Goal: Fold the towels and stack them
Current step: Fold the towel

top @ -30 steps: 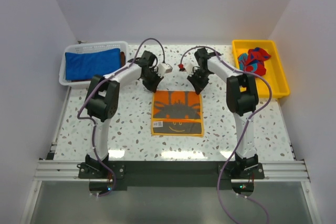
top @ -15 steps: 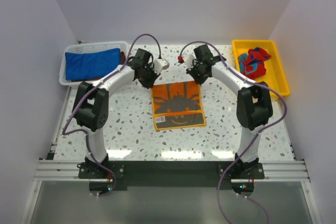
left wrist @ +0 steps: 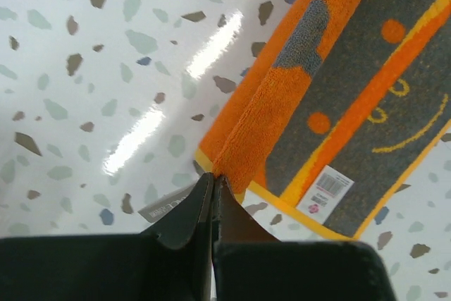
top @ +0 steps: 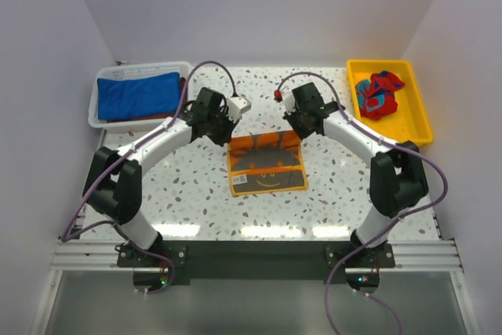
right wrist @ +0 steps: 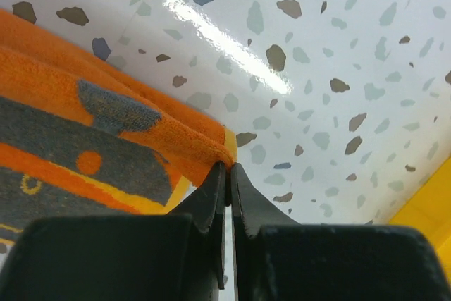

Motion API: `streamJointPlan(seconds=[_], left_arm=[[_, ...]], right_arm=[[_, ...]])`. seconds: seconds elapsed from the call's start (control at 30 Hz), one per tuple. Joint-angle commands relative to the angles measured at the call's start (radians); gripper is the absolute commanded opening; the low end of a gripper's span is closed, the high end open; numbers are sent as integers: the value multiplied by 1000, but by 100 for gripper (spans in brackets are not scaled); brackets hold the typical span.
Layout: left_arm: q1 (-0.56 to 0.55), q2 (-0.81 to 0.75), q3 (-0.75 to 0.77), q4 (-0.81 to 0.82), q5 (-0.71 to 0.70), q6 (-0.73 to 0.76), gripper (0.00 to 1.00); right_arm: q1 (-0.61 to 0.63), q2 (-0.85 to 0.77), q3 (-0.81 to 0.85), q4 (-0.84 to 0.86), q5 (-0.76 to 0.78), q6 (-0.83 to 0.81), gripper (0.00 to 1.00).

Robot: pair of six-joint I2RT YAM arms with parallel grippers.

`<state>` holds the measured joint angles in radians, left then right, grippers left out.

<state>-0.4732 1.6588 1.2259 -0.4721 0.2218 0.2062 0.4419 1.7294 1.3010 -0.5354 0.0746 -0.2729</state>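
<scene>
Has lifted the far hem of the orange towel, mid-desk, and raised it a little above the desk within the last second; puts the first fold under way, likely not yet laid flat. Keeps left gripper and right gripper pinched tight on the far corners; shows a white barcode tag by the towel's near-left corner, too small to read.

- Left arm — white tubular links, black joint housings.
- Right arm — same white-and-black finish.
- Cables — purple-grey, looping loose off each arm.
- Fingers — matte black, tapering to thin tips.
</scene>
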Motion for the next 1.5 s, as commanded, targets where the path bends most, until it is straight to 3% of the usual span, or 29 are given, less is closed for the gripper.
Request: streamJointPlan(seconds=[0.0,0.23,0.6,0.97,1.47], left_arm=[[-36,-68,-69,15,-42,-111,0],[-94,-181,-193,52,-81,-257,0],[-117,-211,-259,3,-61,-324,0],[-143,-258,-316,27,-55,-392,0],[-183,-189,-436,118,-42,-439,0]], right_arm=[[0,-90,-48,12,80,145,0],[18,-180,-176,0,-2,259,0],[26,-271,-313,-17,-47,320,0],[26,-312,-310,-35,-61,344,0],[27,-268,-385,-11,-72,405,4]])
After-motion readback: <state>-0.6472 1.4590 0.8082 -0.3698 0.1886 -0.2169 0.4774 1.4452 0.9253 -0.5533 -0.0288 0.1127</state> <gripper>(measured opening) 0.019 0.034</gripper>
